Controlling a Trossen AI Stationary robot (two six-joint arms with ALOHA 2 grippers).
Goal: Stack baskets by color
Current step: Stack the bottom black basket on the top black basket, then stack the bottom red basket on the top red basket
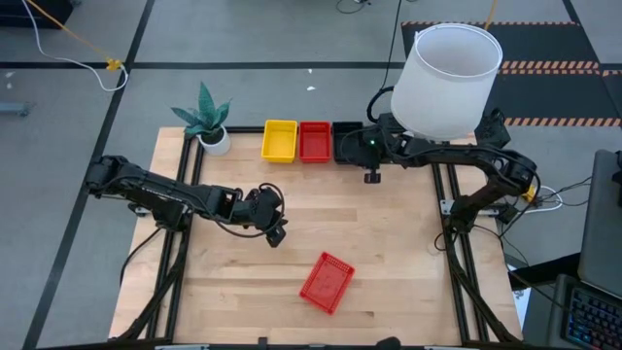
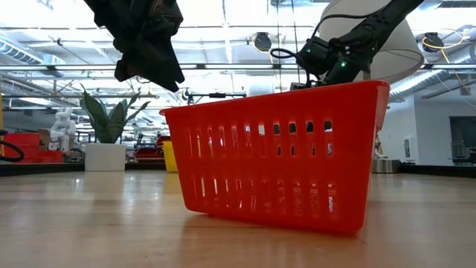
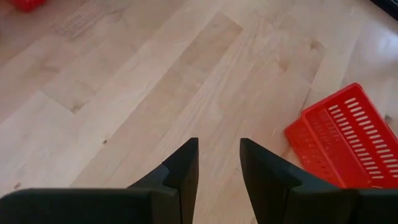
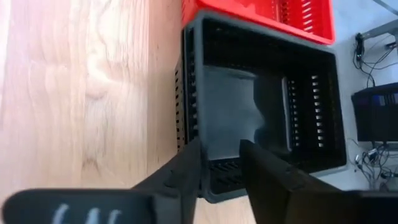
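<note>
Black basket (image 4: 267, 106) at the table's (image 1: 389, 253) far edge: right claw (image 4: 221, 155) straddles its wall, parted; left claw (image 3: 217, 162) narrow, empty.

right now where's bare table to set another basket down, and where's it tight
Bare wood runs across the middle of the table, between the back row and the loose red basket, and right of that basket. The back edge is tight: plant pot, yellow basket, red basket and black basket side by side, right gripper there. The left gripper hangs mid-left.
</note>
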